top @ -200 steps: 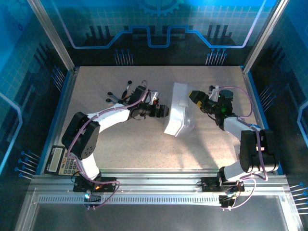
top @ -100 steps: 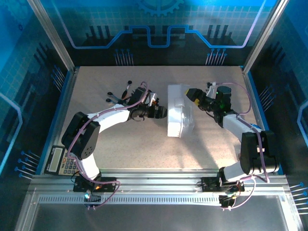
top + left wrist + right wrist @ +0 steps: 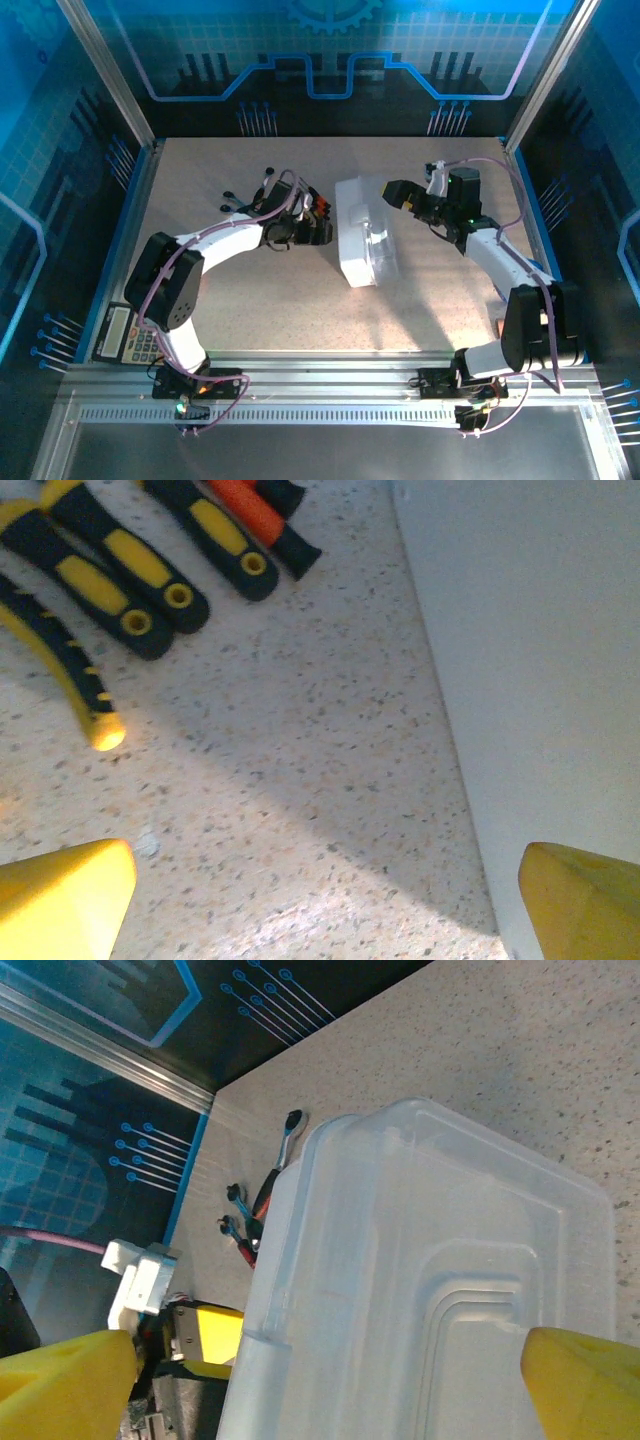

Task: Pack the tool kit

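Your packing looks barely begun; the clear case [image 3: 365, 245] stands mid-frame on the bench [image 3: 300, 310], on its edge, with no tools visible inside; the yellow/black screwdrivers [image 3: 120, 575], red/black screwdriver [image 3: 265, 520] and pliers [image 3: 70, 670] lie loose at the upper left of the left wrist view; the left gripper [image 3: 322, 885] has its jaws spread wide over bare bench, holding nothing; the right gripper [image 3: 327, 1360] has its jaws wide too, facing the case without gripping it; every tool is still yours to load.
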You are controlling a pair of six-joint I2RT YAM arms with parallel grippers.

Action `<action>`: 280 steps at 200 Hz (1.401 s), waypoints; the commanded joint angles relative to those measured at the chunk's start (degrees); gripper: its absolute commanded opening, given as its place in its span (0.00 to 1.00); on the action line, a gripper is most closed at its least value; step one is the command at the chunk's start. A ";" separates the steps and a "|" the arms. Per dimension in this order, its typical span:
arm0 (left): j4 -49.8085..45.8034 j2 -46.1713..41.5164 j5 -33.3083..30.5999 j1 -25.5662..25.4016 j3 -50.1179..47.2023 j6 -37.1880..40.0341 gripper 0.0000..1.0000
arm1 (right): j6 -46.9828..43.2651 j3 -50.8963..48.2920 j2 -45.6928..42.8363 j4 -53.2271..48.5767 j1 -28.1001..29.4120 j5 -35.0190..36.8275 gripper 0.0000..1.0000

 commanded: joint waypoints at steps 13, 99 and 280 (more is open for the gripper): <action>-5.86 -4.84 -4.32 0.24 2.59 2.47 1.00 | -6.85 3.76 0.03 -9.81 1.18 0.75 1.00; 0.26 -10.59 20.70 2.73 9.90 -8.31 0.99 | -9.66 10.71 8.64 -16.54 3.72 3.06 0.97; 1.76 2.65 22.83 -4.07 17.66 -16.60 0.99 | -5.33 9.95 11.08 -10.65 4.49 4.93 0.88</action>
